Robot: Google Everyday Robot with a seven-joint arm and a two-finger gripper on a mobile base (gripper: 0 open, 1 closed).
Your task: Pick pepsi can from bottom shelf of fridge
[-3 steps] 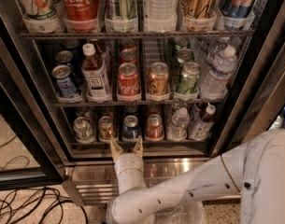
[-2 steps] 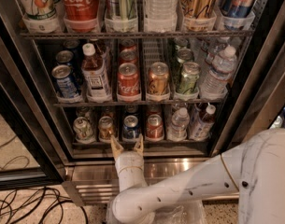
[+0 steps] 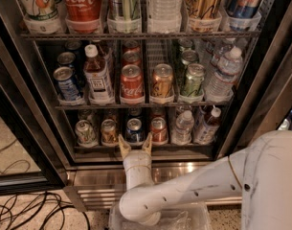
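The fridge [image 3: 40, 114] stands open in front of me, its racks full of drinks. On the bottom shelf [image 3: 184, 150] stands a row of cans and bottles. The pepsi can [image 3: 134, 131], dark blue with a silver top, is third from the left there. My gripper [image 3: 135, 146] is right in front of the pepsi can, at the shelf's front edge. Its two tan fingertips [image 3: 124, 148] are spread apart, open and empty, one on each side of the can's base.
On the bottom shelf a pale can [image 3: 85, 132] and a gold-bronze can [image 3: 108, 131] stand left of the pepsi, a red can [image 3: 158, 130] and two bottles [image 3: 183, 127] right. The steel sill [image 3: 97, 176] lies below. Cables [image 3: 30, 210] lie on the floor at left.
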